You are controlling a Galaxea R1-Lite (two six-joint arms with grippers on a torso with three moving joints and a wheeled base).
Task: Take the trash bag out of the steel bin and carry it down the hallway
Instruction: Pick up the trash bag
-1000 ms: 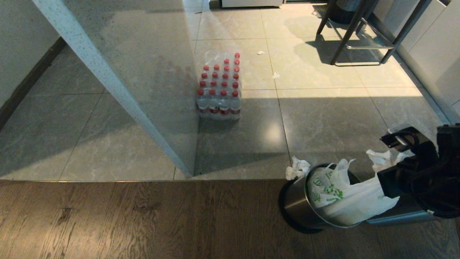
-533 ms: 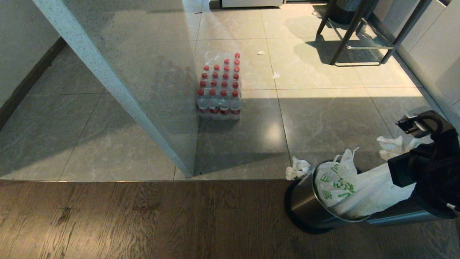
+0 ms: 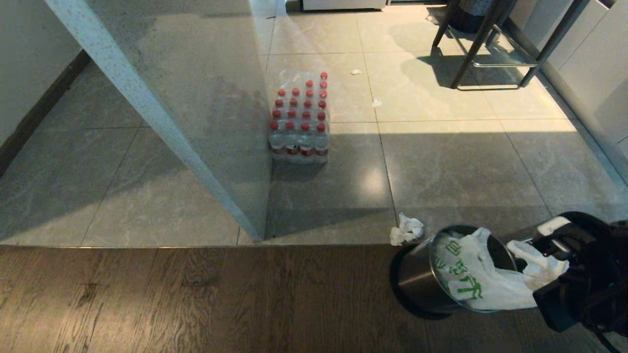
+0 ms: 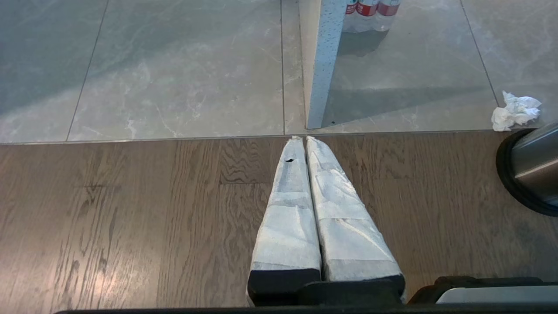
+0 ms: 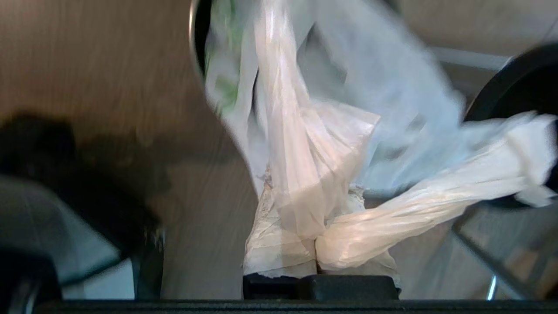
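The steel bin (image 3: 417, 279) stands tilted on the wood floor at the near right, its base also in the left wrist view (image 4: 529, 174). The white trash bag (image 3: 471, 282) with green print hangs half out of its mouth, stretched right. My right gripper (image 3: 549, 255) is shut on the bag's bunched handles; the right wrist view shows its wrapped fingers (image 5: 274, 248) pinching the plastic (image 5: 305, 144). My left gripper (image 4: 304, 139) is shut and empty, parked over the wood floor. The tiled hallway (image 3: 88, 171) runs left of the partition.
A white partition wall (image 3: 196, 122) ends at the wood-tile seam. A shrink-wrapped pack of red-capped bottles (image 3: 300, 120) stands beyond it. A crumpled tissue (image 3: 406, 229) lies beside the bin. A dark metal stool frame (image 3: 485, 49) stands far right, cabinets along the right edge.
My right gripper first rose, then swung down and nearer with the bag handles. The bag is drawn sideways toward it, and the bin has shifted slightly right. The left arm has not moved.
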